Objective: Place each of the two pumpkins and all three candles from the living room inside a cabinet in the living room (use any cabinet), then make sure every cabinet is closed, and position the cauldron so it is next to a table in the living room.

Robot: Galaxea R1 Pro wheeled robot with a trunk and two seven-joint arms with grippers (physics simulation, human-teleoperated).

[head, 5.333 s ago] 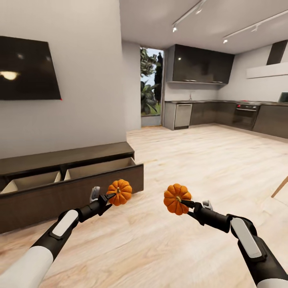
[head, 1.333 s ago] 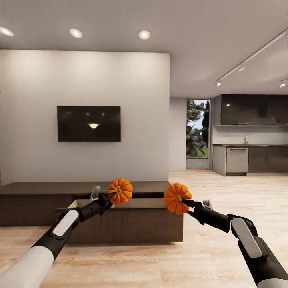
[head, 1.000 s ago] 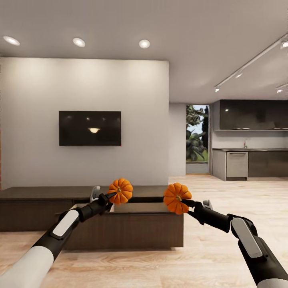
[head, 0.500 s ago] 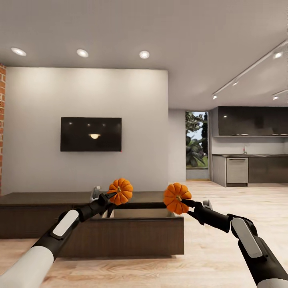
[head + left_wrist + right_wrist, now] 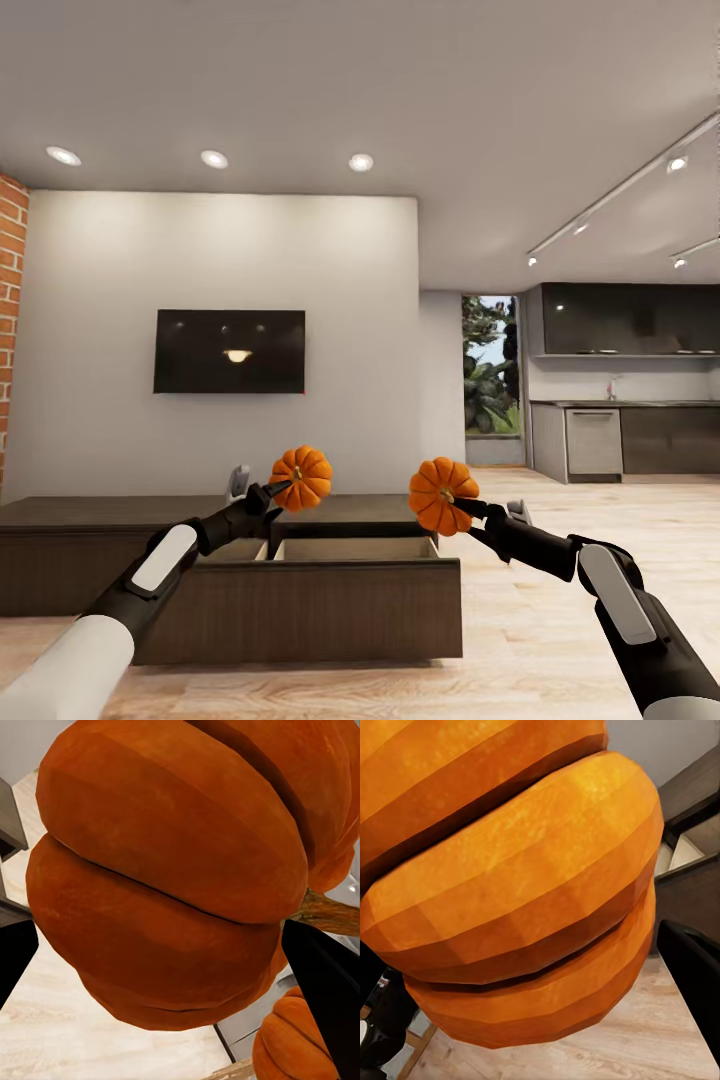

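Observation:
Two ribbed orange pumpkins are held up in front of me. My left gripper (image 5: pixel 284 489) is shut on the left pumpkin (image 5: pixel 301 477) (image 5: pixel 172 885), with a black finger (image 5: pixel 326 982) at its side. My right gripper (image 5: pixel 463 505) is shut on the right pumpkin (image 5: pixel 442 495) (image 5: pixel 510 892), which also peeks into the left wrist view (image 5: pixel 296 1042). Beyond both hands stands the long dark brown cabinet (image 5: pixel 300 610), facing me, with two drawers (image 5: pixel 350 549) pulled open side by side. The candles, cauldron and table are out of view.
A black TV (image 5: pixel 229 350) hangs on the white wall above the cabinet. A brick wall (image 5: pixel 10 300) edges the left. To the right, pale wood floor (image 5: pixel 560 600) runs to a dark kitchen (image 5: pixel 630 430) and a doorway with plants (image 5: pixel 490 375).
The view has shifted slightly: the camera has tilted up, bringing in more of the ceiling and the brick wall. Both arms keep the same pose with their pumpkins.

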